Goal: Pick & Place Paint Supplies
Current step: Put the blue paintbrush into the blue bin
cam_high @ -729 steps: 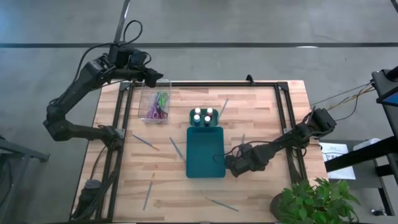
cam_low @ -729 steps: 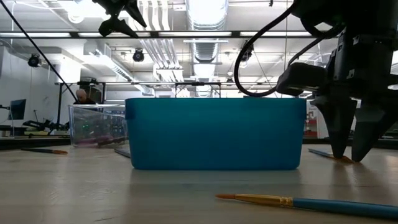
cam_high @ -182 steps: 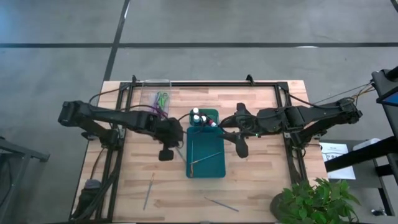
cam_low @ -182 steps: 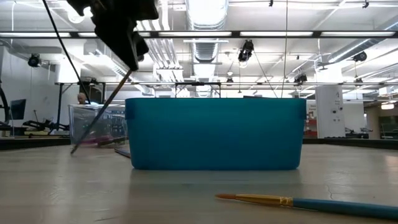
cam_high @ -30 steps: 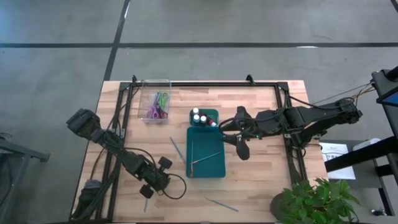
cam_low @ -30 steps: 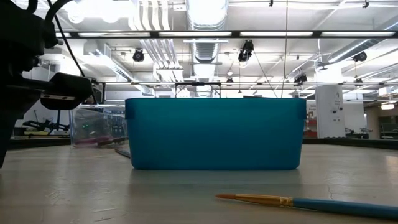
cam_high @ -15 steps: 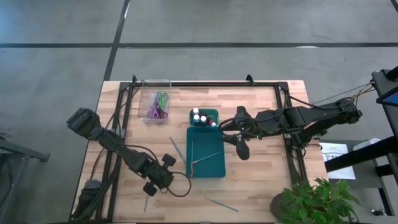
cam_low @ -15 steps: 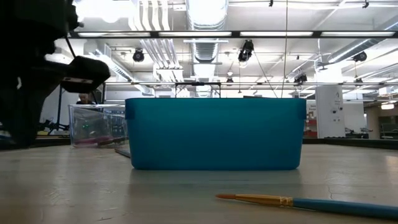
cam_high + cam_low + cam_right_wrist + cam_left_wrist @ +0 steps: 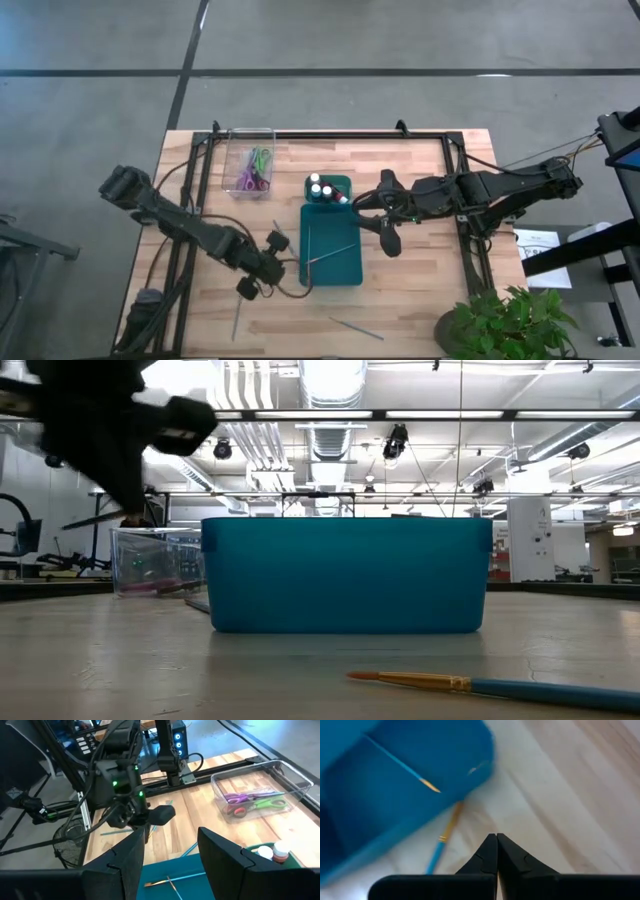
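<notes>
**Left arm back at the tray, a brush in its grip**

Nearest, a brush [image 9: 355, 328] lies uncollected at the front edge. The left gripper [image 9: 246, 289] has swung from there toward the teal tray [image 9: 330, 284], clenched, no brush visible: pick likely missed. The right gripper [image 9: 388, 240] waits parted, empty, beside the tray. Beyond: paint bottles [image 9: 322, 188], scissors [image 9: 252, 172] boxed

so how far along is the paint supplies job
Roughly halfway. Done: two brushes lie in the teal tray, with the paint bottles at its end. In hand: the left end effector is shut beside the tray, a brush in it; the right end effector hovers open. Left: a brush beside the tray, two loose brushes farther out, and scissors in the clear box.
</notes>
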Controlling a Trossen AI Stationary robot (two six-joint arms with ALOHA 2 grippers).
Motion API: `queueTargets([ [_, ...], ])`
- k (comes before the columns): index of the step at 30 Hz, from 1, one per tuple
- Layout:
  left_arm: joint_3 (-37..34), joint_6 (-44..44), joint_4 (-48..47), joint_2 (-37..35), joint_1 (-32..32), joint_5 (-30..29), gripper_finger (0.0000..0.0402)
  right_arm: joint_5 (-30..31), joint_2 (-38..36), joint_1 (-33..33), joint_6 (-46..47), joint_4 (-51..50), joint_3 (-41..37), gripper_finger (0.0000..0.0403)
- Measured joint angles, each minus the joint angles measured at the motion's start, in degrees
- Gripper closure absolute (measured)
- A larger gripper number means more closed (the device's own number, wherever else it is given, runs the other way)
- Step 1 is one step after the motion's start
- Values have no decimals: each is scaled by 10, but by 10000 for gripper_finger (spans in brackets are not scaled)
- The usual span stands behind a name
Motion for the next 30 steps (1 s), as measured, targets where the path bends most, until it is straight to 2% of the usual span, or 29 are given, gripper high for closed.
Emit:
queueTargets([
  [10, 50, 138, 5, 0, 109, 0, 401, 13, 0, 0, -21, 11, 0, 222],
  [17, 83, 229, 30, 4, 154, 13, 401, 13, 0, 0, -21, 11, 0, 222],
  [27, 165, 303, 49, 102, 167, 26, 401, 14, -21, 0, -21, 10, 0, 222],
  [30, 179, 309, 78, 129, 167, 35, 401, 32, -36, 0, -24, 11, 0, 222],
])
